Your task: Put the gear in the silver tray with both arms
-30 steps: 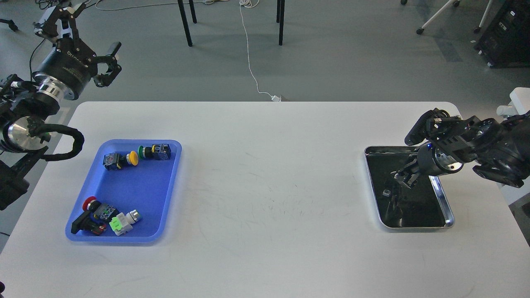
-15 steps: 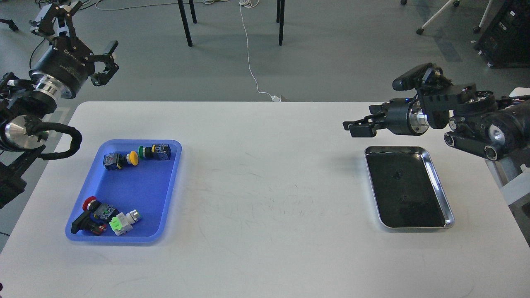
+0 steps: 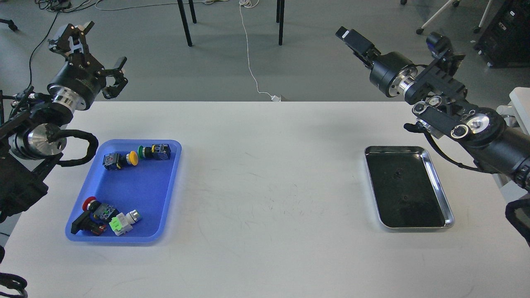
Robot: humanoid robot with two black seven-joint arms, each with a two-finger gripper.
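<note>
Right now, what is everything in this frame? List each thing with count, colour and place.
table: 1, white, fills the lower view.
blue tray: 1, blue plastic, left side of table.
push-button switches: 5, in the blue tray; yellow-capped and green-capped at its far end; red-capped, black and white with green at its near end.
silver tray: 1, shiny metal with dark bottom, right side of table, nothing in it.
white cable: 1, on the grey floor beyond the table.
left gripper: 1, black, open, raised above the table's far left corner.
right gripper: 1, black, raised beyond the silver tray; finger state unclear.
</note>
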